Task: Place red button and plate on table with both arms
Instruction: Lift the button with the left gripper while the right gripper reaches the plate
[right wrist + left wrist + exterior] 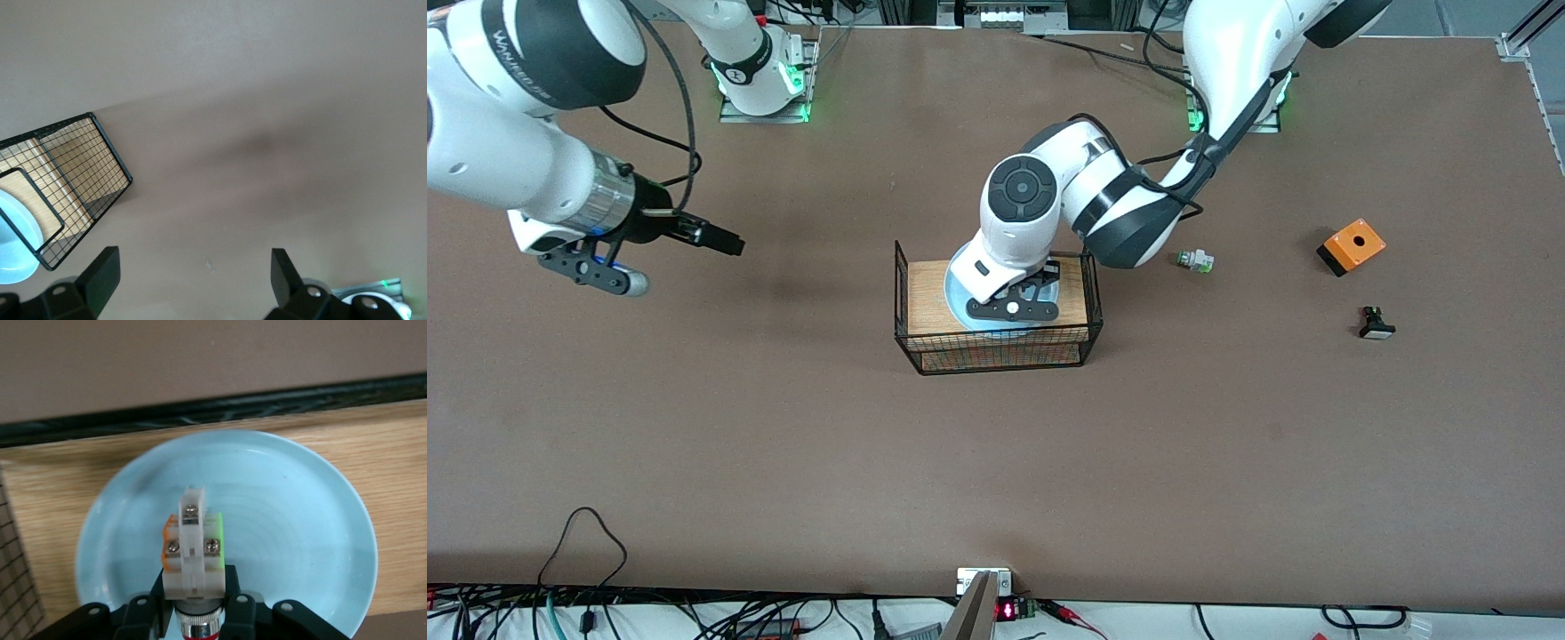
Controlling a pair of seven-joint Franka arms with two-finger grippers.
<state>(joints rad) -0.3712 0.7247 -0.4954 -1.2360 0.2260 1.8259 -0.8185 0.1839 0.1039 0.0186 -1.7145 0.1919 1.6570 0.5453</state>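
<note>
Neither item is on the bench (783,427) yet: the left gripper (195,613), over the plate (300,520) in the wire basket (996,347), clenches the red button (192,550), while the right gripper (193,273) waits with fingers spread above bare bench.

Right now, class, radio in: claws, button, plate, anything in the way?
Left claw shut on red button, over plate in wire basket. Right claw open, waiting over bare table. Basket walls ring the plate.
</note>
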